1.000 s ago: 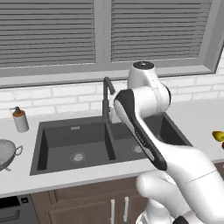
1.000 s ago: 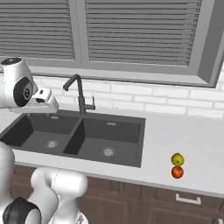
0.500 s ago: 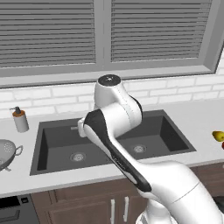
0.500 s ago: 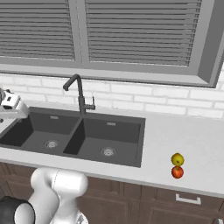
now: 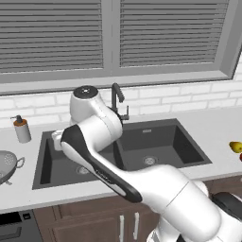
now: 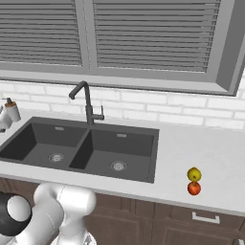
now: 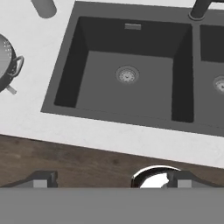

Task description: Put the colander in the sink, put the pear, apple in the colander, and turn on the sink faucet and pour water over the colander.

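Since the earlier frame: arm swung leftward across the sink (image 5: 151,142), now over its left basin.

Left base view: colander (image 5: 7,164) on the desk (image 5: 212,130), left of the sink; soap dispenser (image 5: 21,129) behind it; sink faucet (image 5: 116,100) upright behind the divider; pear (image 5: 235,147) at far right.

Right base view: pear (image 6: 193,174) touching apple (image 6: 194,188), on the desk right of the sink.

Hand view: end effector (image 7: 109,178) spread wide, empty, above the front edge of the desk; colander (image 7: 8,63) at left.
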Robot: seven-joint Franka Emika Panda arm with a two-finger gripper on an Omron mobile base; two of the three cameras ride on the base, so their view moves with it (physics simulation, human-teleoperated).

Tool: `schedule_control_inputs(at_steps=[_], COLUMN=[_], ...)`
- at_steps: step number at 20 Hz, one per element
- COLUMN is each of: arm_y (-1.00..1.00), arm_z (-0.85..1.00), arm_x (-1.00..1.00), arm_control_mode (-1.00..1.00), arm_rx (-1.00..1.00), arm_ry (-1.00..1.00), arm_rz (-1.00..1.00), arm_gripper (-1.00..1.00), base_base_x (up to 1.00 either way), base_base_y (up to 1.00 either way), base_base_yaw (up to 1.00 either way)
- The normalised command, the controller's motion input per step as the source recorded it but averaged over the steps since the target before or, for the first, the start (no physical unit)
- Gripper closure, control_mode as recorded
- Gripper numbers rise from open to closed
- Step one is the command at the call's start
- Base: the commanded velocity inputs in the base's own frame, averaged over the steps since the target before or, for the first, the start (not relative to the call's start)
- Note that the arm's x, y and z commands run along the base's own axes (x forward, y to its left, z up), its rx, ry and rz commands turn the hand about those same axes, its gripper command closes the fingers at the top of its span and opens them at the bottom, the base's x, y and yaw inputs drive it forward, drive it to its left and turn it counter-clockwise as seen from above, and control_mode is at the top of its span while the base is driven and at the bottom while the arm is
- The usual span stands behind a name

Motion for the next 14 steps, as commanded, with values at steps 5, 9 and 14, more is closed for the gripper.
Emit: schedule_control_inputs(at_steps=[5,9,14], arm_y=[0.58,0.62,0.55], arm_z=[-0.3,-0.27,-0.08], arm_x=[0.13,0.02,0.1], arm_control_mode=[-1.0,-1.0,-1.0], arm_rx=[0.13,0.13,0.11], arm_ry=[0.0,0.0,0.0], arm_rz=[0.0,0.0,-0.01], arm_gripper=[-1.0,-1.0,-1.0], base_base_x=[0.0,0.0,0.0], base_base_y=[0.0,0.0,0.0], base_base_yaw=[0.0,0.0,0.0])
